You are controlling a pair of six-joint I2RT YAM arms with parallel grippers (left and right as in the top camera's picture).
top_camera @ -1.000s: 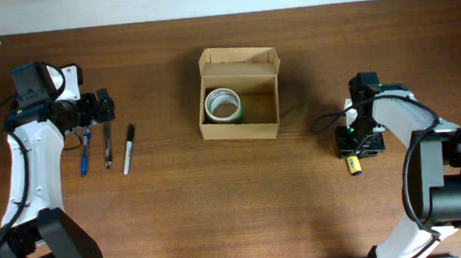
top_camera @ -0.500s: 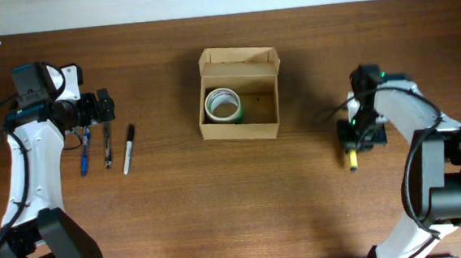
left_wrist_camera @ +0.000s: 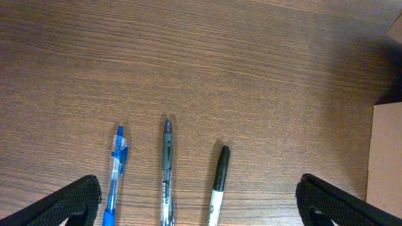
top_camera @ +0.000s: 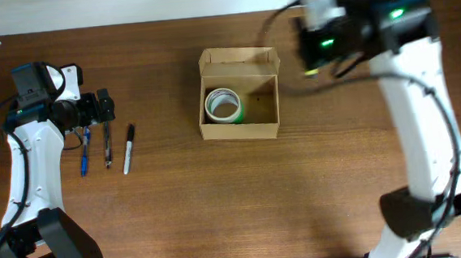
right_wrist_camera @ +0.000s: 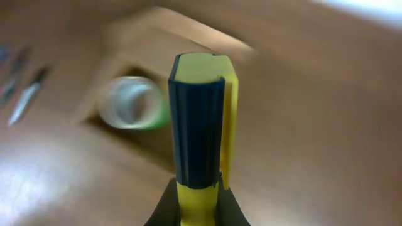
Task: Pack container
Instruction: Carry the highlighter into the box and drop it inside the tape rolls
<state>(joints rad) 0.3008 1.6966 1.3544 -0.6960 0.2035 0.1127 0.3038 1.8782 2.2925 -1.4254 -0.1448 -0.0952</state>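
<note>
On brown wood table (top_camera: 219,203) | container (top_camera: 239,131) ctr | 3 pens (top_camera: 106,146) left | white strip (top_camera: 124,5) beyond

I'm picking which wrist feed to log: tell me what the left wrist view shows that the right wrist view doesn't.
Only left wrist: the left gripper, open and empty. Only right wrist: the right gripper shut on a yellow-and-black object, and the tape roll. Both: the container, the table and the pens, sharp in the left view, blurred in the right.
</note>
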